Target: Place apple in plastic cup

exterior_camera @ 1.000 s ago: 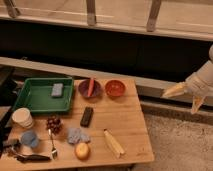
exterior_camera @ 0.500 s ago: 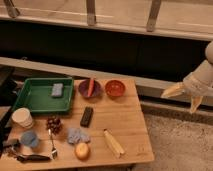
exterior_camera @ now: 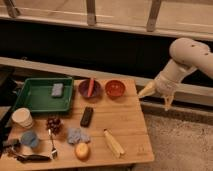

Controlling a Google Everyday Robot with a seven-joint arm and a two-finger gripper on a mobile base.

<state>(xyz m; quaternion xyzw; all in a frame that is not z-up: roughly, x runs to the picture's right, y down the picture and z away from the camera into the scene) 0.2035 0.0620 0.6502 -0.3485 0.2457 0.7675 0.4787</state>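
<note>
The apple [exterior_camera: 82, 150], yellow-orange, lies near the front edge of the wooden table [exterior_camera: 125, 120]. The plastic cup [exterior_camera: 29, 139], small and light blue, stands at the front left, well left of the apple. My gripper [exterior_camera: 157, 97] hangs off the table's right edge, level with the back bowls and far from both apple and cup. Its two cream fingers [exterior_camera: 146, 91] are spread apart and hold nothing.
A green tray [exterior_camera: 30, 97] with a grey sponge [exterior_camera: 57, 90] is at the back left. Two bowls [exterior_camera: 115, 88] stand behind. A cream container [exterior_camera: 22, 117], grapes [exterior_camera: 53, 124], a black bar [exterior_camera: 87, 116], a cloth [exterior_camera: 77, 135], a fork [exterior_camera: 52, 145] and a long yellow item [exterior_camera: 114, 142] lie around the apple.
The arm and gripper have moved left, closer to the table's right edge. Nothing on the table has moved.
</note>
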